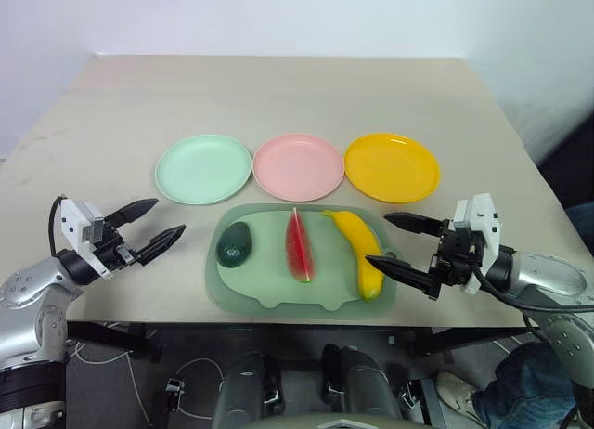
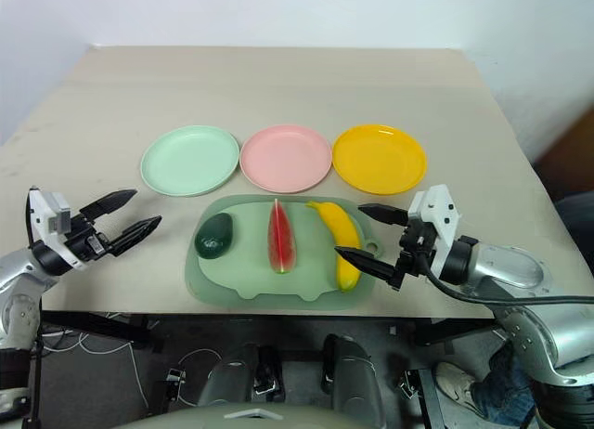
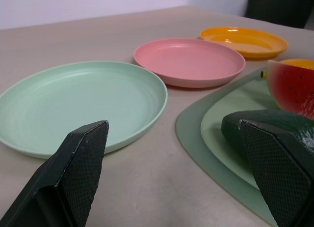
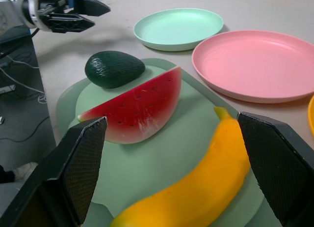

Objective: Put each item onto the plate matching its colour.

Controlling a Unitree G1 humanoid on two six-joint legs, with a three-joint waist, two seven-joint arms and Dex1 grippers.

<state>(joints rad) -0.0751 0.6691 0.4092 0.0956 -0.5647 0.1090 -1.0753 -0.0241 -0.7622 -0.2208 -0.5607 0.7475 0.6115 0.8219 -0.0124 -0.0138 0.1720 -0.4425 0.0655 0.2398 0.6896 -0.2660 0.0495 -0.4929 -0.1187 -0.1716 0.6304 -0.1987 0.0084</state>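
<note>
Three toy foods lie on the pale green tray (image 1: 278,299): a dark green avocado (image 1: 235,244) at its left, a red watermelon wedge (image 1: 297,245) in the middle, a long yellow banana (image 1: 360,252) at its right. Beyond the tray, three round plates sit in a row: mint green (image 1: 203,168), pink (image 1: 299,166), orange-yellow (image 1: 392,166). My left gripper (image 1: 155,225) hovers open left of the tray, pointing toward the avocado. My right gripper (image 1: 397,243) hovers open at the tray's right edge, close beside the banana. Both hold nothing.
The beige table (image 1: 278,95) stretches bare behind the plates. Its front edge runs just below the tray, with cables on the floor under it. A white wall stands behind the table.
</note>
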